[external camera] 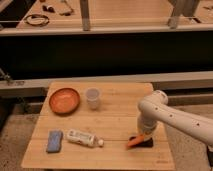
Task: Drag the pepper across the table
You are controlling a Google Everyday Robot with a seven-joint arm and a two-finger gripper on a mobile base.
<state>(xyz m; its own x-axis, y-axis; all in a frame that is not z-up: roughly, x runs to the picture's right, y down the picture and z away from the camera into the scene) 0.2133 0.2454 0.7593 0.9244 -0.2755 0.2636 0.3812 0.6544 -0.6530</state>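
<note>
The small orange pepper (134, 142) lies on the pale wooden table (115, 120) near its front right part, pointing left and toward the front. My gripper (144, 139) is down on the table right at the pepper's right end, hanging from the white arm (165, 112) that comes in from the right. The dark gripper tip touches or covers the pepper's right end.
A round orange bowl (64, 100) stands at the back left, a translucent cup (92, 97) beside it. A white bottle (84, 138) lies on its side at the front, a blue sponge (54, 141) to its left. The table's right edge is close to the gripper.
</note>
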